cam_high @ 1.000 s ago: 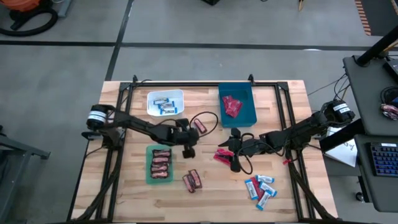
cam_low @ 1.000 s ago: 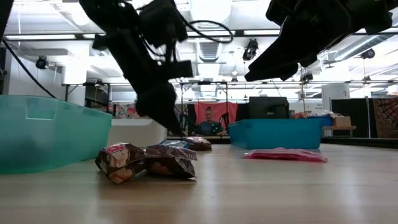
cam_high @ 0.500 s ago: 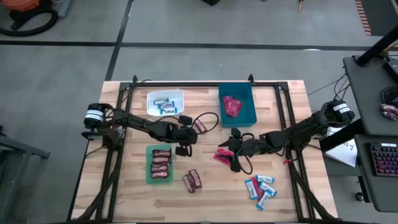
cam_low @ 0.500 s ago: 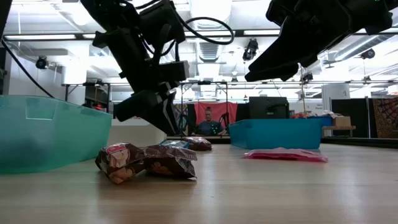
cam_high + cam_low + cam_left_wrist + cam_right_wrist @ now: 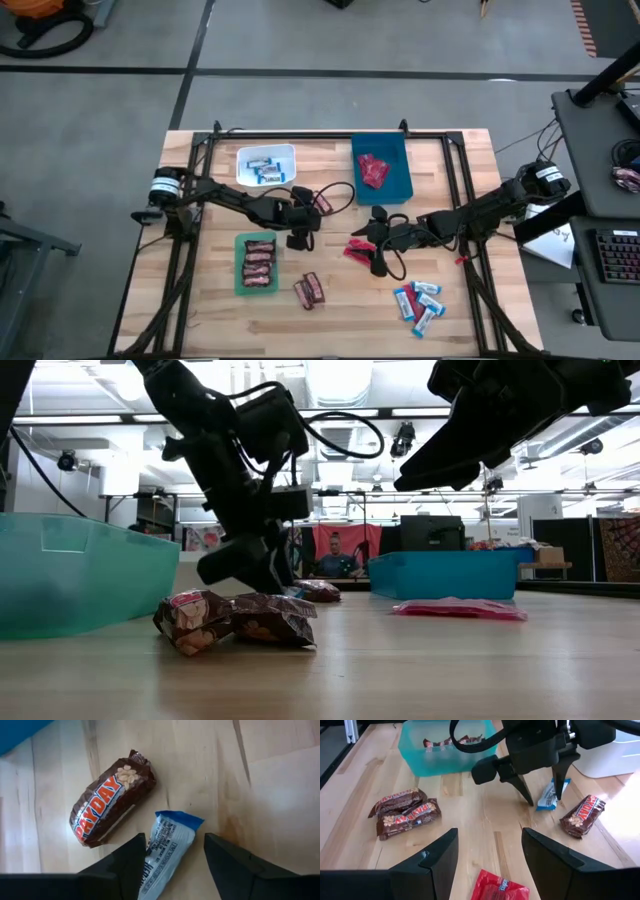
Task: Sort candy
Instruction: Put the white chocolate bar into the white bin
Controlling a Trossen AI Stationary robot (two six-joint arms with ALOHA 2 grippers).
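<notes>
A blue-and-white candy bar [image 5: 167, 851] lies flat on the table beside a brown bar [image 5: 110, 802]. My left gripper [image 5: 175, 865] stands open just over it, one finger on each side, pointing down; I cannot see a touch. It also shows in the high view as my left gripper [image 5: 301, 230]. My right gripper [image 5: 372, 246] hangs open above a red packet [image 5: 499, 888] that lies on the table. Two brown bars [image 5: 309, 289] and several blue-and-white bars [image 5: 418, 299] lie loose near the front.
The white bin [image 5: 266, 166] holds blue-and-white bars, the blue bin [image 5: 381, 168] holds red packets, and the green bin [image 5: 258, 262] holds brown bars. A black frame [image 5: 300, 134] and cables run round the table. A person sits far behind the table [image 5: 334, 563].
My left gripper has opened from shut and come down toward the blue-and-white bar, shifting slightly toward the far edge. The candy has stayed where it lay.
</notes>
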